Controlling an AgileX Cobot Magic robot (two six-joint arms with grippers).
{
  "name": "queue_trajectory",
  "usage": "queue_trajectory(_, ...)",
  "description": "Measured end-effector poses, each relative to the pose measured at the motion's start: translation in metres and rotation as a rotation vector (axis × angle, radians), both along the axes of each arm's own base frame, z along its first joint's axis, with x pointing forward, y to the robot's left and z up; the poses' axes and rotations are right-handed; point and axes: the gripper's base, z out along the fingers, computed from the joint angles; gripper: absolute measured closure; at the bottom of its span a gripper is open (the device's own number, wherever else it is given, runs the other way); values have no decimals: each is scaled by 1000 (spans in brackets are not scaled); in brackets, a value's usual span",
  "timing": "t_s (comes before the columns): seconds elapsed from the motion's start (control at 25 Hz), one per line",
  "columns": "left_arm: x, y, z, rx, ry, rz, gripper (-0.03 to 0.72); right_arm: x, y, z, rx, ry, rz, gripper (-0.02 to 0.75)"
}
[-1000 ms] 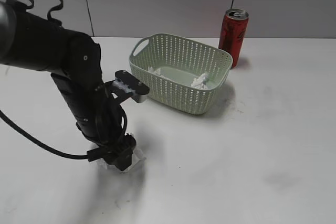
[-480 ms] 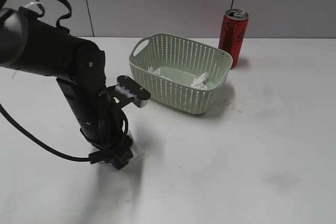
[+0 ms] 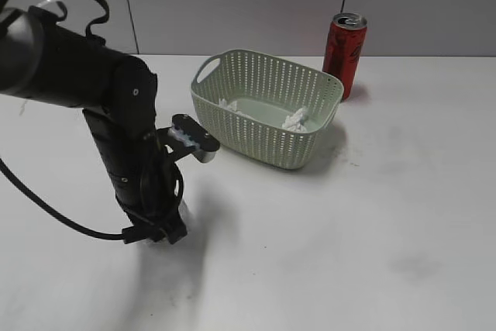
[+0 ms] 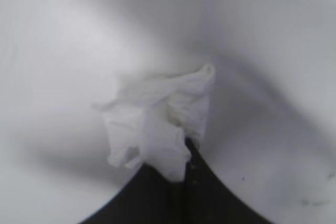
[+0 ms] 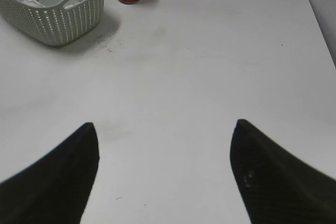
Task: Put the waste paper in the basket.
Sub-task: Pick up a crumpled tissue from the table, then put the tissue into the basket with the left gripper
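Left gripper (image 4: 181, 174) is pinched shut on the last waste paper (image 4: 160, 121), low over the table (image 3: 349, 230), ready to carry it to the basket (image 3: 267, 141).

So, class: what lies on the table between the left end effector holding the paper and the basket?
Only bare white table lies between the left end effector, shut on the paper wad, and the basket, as the exterior view shows.

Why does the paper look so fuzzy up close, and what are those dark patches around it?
Left wrist view: the waste paper sits very near the lens, so it blurs; the grey patches are soft shadows on the table. Exterior view: sharp, with the arm's shadow by the left pincer.
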Motion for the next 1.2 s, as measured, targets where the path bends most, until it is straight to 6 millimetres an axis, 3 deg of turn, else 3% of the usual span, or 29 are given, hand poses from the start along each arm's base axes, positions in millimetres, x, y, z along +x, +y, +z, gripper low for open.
queue_trajectory(0.16, 7, -3, 23, 9, -20, -40, 688, 0, 0, 0, 0, 0, 0, 149)
queue_trajectory(0.56, 39, -25, 128, -149, -275, -64, 688, 0, 0, 0, 0, 0, 0, 149)
queue_trajectory(0.68, 51, -33, 150, -228, -398, -49, 688, 0, 0, 0, 0, 0, 0, 149)
queue_trajectory(1.0, 84, -53, 171, -485, -785, 40, 688, 0, 0, 0, 0, 0, 0, 149)
queue_trajectory(1.2, 101, -65, 144, -554, -810, 123, 688, 0, 0, 0, 0, 0, 0, 149)
